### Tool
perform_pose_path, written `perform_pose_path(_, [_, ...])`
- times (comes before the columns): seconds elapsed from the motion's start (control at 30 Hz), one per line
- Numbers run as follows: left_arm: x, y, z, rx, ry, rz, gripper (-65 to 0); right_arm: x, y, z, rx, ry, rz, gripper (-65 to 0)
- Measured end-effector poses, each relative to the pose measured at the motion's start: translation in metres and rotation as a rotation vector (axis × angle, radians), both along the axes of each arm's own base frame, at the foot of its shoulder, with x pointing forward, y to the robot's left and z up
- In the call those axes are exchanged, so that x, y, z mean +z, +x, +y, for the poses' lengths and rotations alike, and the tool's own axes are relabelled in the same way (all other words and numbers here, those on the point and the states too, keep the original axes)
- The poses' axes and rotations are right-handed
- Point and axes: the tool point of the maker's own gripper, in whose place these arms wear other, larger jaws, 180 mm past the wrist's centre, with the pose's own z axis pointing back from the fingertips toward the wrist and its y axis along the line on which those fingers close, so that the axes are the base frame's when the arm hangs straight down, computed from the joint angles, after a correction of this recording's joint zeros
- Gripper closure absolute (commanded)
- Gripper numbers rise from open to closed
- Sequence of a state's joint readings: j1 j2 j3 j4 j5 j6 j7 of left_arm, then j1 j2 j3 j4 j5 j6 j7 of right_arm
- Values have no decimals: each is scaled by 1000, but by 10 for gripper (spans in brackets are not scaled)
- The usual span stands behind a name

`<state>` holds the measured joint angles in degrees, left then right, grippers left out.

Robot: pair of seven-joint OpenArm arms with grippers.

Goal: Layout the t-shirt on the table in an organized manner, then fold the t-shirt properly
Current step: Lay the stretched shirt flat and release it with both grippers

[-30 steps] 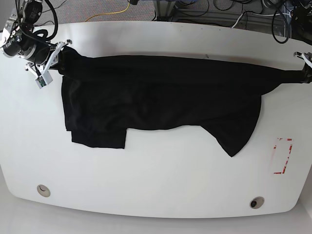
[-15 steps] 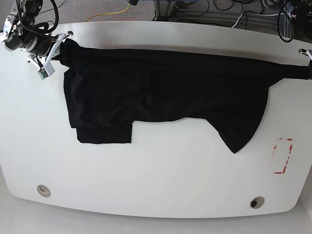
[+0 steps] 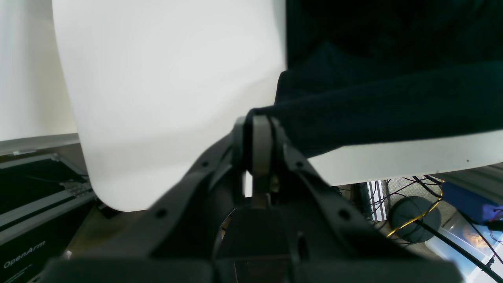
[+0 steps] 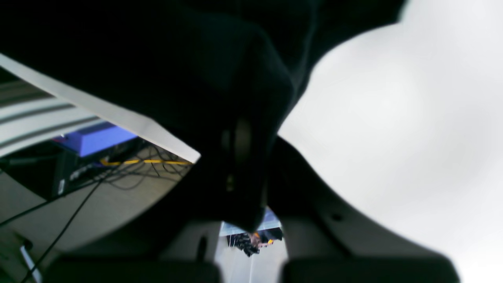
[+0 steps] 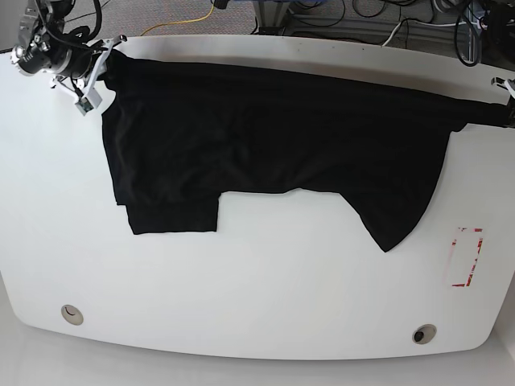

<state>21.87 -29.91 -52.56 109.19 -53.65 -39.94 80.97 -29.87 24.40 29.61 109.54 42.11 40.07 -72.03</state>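
Note:
The black t-shirt (image 5: 265, 145) lies stretched across the far half of the white table (image 5: 265, 281), with one flap hanging toward the front at the left and a pointed flap at the right. At the far left corner my right gripper (image 5: 105, 68) is shut on the shirt's upper edge. The right wrist view shows the t-shirt (image 4: 157, 59) draped over that gripper (image 4: 239, 145). At the table's right edge my left gripper (image 5: 507, 108) pinches the other end. In the left wrist view its fingers (image 3: 261, 133) are shut on a bunched fold of the t-shirt (image 3: 393, 106).
A red tape rectangle (image 5: 467, 257) marks the front right of the table. Two grommet holes (image 5: 72, 314) (image 5: 423, 333) sit near the front edge. Cables and equipment (image 5: 338, 16) lie on the floor beyond the far edge.
Both grippers have moved toward the far edge, dragging the shirt's upper edge back with them. The cloth now lies flatter and straighter between them.

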Motion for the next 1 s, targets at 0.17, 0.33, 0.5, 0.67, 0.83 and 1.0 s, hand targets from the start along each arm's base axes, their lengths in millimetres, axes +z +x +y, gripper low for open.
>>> perform_pose_path(0.17, [-3,-5,0,1,1,18,-3,-3,0,1,8,-15,-2,-6])
perform_pose_path(0.33, [-5,-8,0,0,-1,29,-4,-5,0,-6,9,-57,1,-8])
perform_pose_path(0.5, [-9,-14,-1,-5,-4,47,-4,-6,1,-12,10,-92,-1,-8])
perform_pose_path(0.67, [-13,-19,-1,-3,-4,70,-4,-6,0,-13,10,-98,2,-68])
perform_pose_path(0.83, [-14,-22,-1,-4,-3,76,-6,-7,-1,-14,11,-103,7,-276])
perform_pose_path(1.0, [-17,-28,1,2,3,102,-40,-8,-4,-17,12,-120,18,-425])
